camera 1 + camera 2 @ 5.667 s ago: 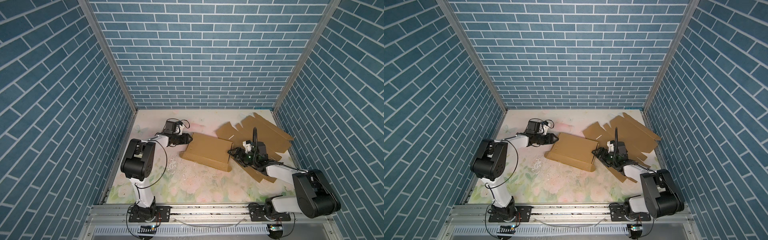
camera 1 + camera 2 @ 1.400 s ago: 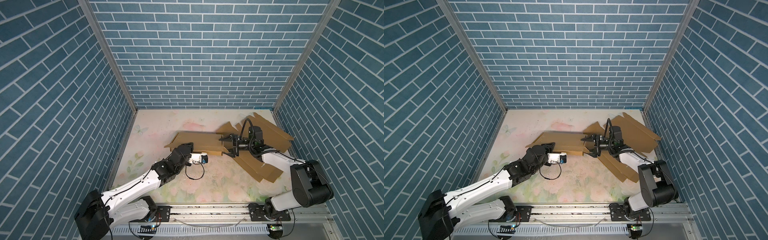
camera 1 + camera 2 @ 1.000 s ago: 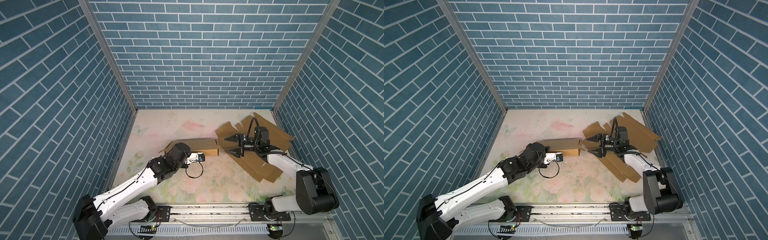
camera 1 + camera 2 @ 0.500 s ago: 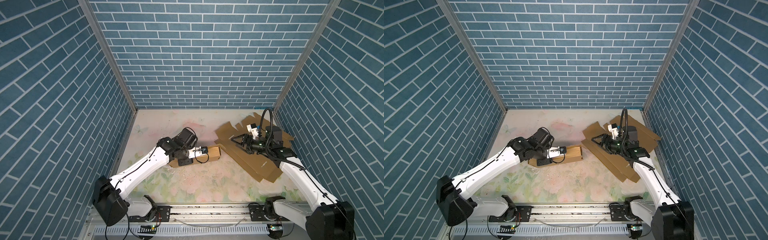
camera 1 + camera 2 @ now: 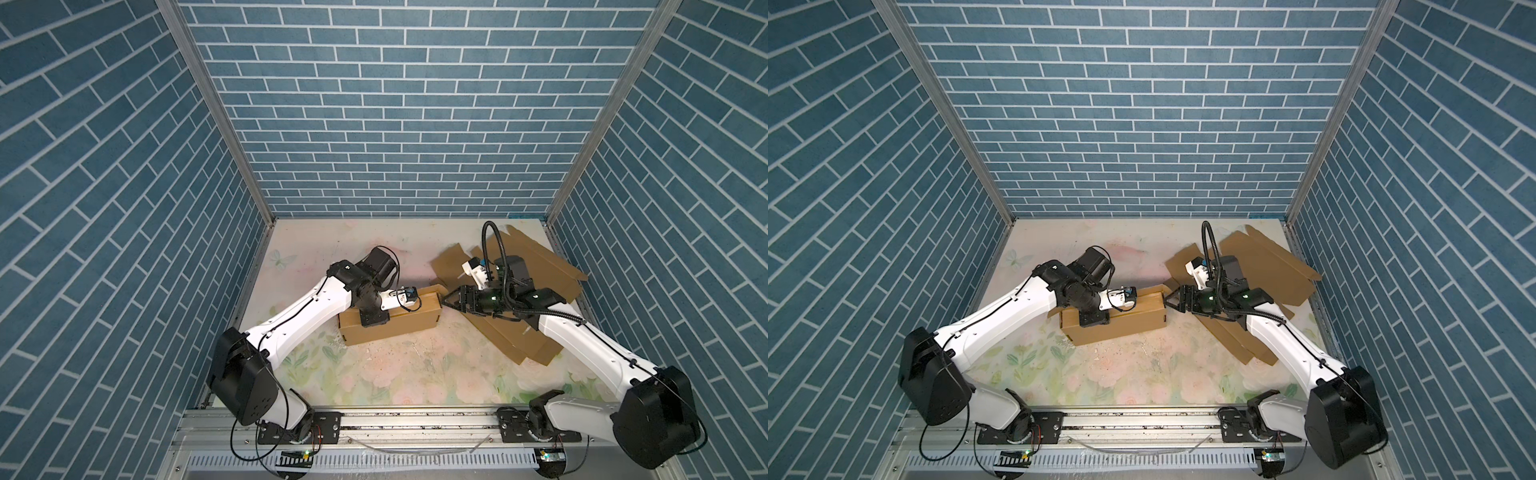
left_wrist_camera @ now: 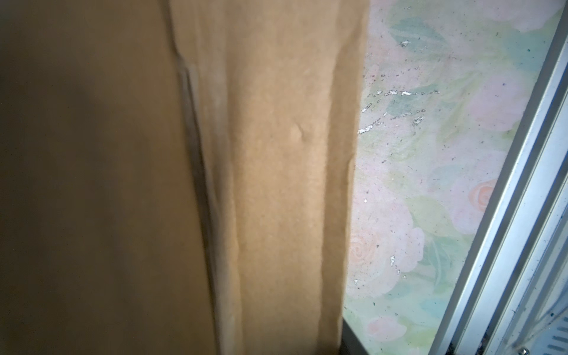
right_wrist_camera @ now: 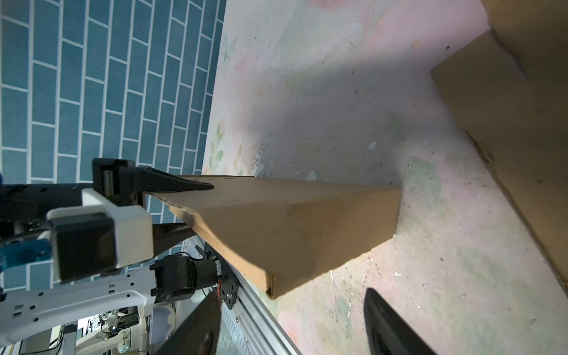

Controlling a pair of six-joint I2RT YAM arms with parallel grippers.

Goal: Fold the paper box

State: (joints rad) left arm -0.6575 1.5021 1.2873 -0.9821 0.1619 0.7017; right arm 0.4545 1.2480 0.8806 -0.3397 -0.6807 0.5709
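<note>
My right pincer point(image 5: 451, 300) has come beside the paper box point(image 5: 411, 322), wide open, empty; my left pincer point(image 5: 373, 321) still clamps its wall.

I saw blue brick-patterned walls point(image 5: 395, 104) on three sides. A scuffed floral mat point(image 5: 395, 374) covered the worktop. An aluminium rail point(image 5: 415, 420) ran along its near edge.

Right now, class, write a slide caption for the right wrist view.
The left claw pinches a wall of the paper box on the floral table; the right claw stands open nearby.
</note>
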